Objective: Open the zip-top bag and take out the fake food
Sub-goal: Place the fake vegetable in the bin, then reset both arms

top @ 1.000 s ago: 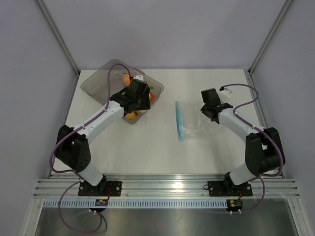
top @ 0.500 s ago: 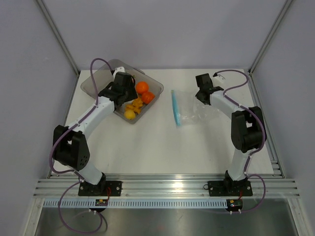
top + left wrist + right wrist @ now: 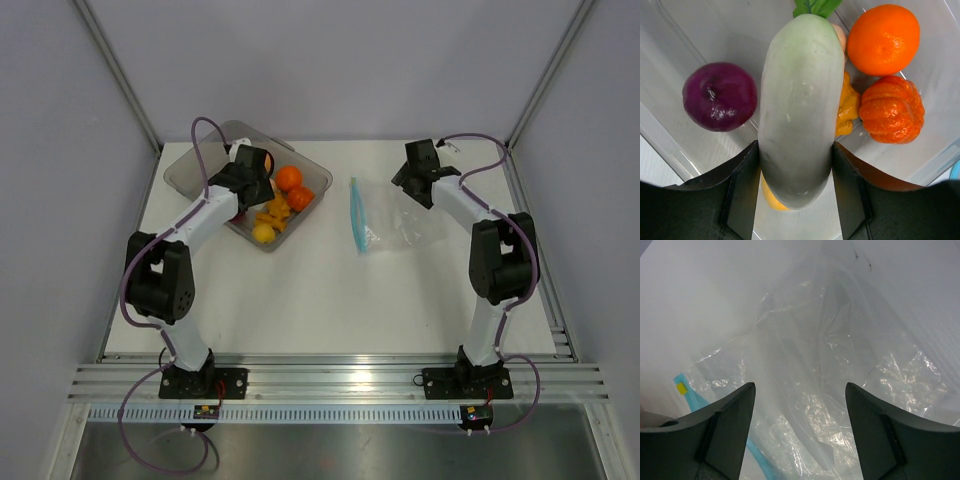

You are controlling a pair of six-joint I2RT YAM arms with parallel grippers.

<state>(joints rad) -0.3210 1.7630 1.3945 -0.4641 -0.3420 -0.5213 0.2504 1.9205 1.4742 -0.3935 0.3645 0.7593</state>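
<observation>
The left gripper (image 3: 795, 165), jaws half spread, clamps the white radish (image 3: 797, 95) over the grey tray (image 3: 695, 30) beside the other fake food (image 3: 883, 33); next it should lower and let go. The right gripper (image 3: 800, 410), pinched shut a second ago, now gapes empty over the zip-top bag (image 3: 840, 365), which lies further back on the table (image 3: 300, 300).

so the left arm (image 3: 205, 220) is stretched forward, left fingers (image 3: 740, 200) are clamped round the white radish (image 3: 797, 100). the right arm (image 3: 470, 205) is stretched out too, right fingers (image 3: 725, 425) are spread wide.
</observation>
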